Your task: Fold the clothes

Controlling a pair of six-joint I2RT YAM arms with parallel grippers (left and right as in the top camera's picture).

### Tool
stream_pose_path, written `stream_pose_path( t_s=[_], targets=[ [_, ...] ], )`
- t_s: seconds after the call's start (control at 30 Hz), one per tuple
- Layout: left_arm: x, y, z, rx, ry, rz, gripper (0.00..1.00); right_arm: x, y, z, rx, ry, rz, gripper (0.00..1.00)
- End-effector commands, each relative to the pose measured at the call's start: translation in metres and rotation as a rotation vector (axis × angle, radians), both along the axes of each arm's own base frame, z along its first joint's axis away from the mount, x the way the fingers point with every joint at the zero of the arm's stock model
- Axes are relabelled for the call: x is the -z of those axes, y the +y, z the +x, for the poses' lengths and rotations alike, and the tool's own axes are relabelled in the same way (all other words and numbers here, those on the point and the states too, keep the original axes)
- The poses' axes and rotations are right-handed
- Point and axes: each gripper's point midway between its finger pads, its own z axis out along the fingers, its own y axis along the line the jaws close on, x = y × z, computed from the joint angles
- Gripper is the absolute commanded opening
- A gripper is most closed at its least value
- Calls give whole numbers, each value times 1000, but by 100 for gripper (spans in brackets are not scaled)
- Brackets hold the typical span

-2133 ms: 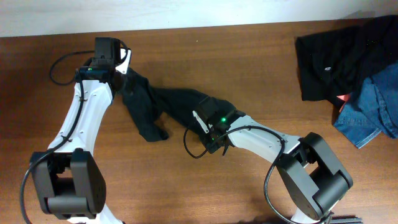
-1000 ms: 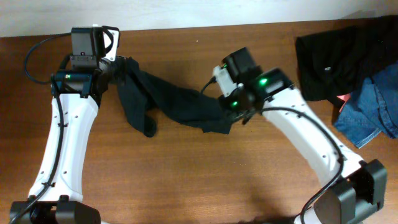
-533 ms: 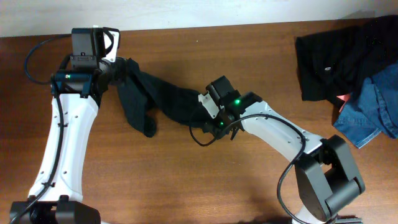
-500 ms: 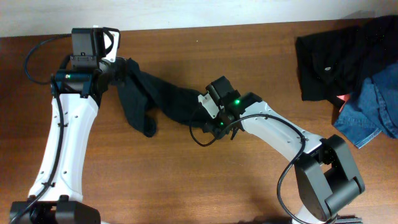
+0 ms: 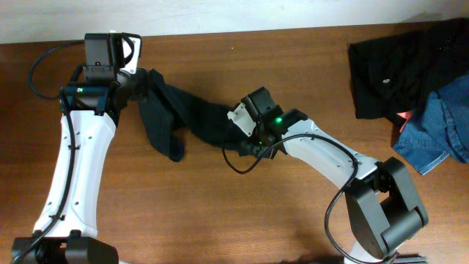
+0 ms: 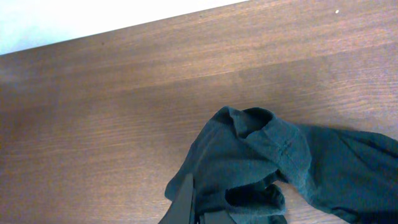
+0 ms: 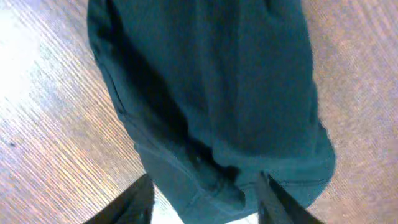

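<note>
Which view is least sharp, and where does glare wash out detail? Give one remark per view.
Right wrist: softest, the black thin-fabric T-shirt fills it close up; glare bleaches the brown wooden table at upper left. Left wrist: grain and seams crisp. Overhead: evenly lit, but the dark cloth shows little fold detail.

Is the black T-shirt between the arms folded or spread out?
Neither: the T-shirt is bunched and twisted into a long crumpled strip, with no flat layers.
</note>
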Motion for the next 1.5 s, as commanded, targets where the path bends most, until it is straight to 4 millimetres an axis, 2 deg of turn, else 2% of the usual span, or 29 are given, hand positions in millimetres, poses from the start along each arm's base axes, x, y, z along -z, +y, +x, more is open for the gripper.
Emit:
stream_pose_path(
  t_s=[0.0, 0.43, 0.93, 0.97, 1.03, 1.13, 1.2, 1.37, 1.47],
  targets=[
    [-14, -1, 0, 0, -33, -16, 0, 8, -3, -1, -14, 12, -21, 41],
    [-14, -1, 0, 0, -34, -15, 0, 38, -5, -6, -16, 74, -56, 43],
    [-14, -1, 0, 0, -33, -15, 1, 48, -5, -4, -16, 83, -61, 42],
    [-14, -1, 0, 0, -33, -15, 1, 49, -5, -5, -16, 85, -62, 45],
    [-14, -1, 0, 0, -33, -15, 1, 51, -5, -5, -15, 90, -64, 57],
    [-14, -1, 0, 0, -33, -15, 1, 56, -5, -6, -16, 100, -70, 58],
    [-14, -1, 0, 0, -33, -15, 0, 60, -6, -7, -16, 108, -74, 51],
    [-14, -1, 0, 0, -34, -15, 1, 59, -6, -6, -15, 108, -75, 15],
    [-14, -1, 0, 0, -34, -15, 1, 53, -6, -6, -8, 109, -77, 5]
  ],
)
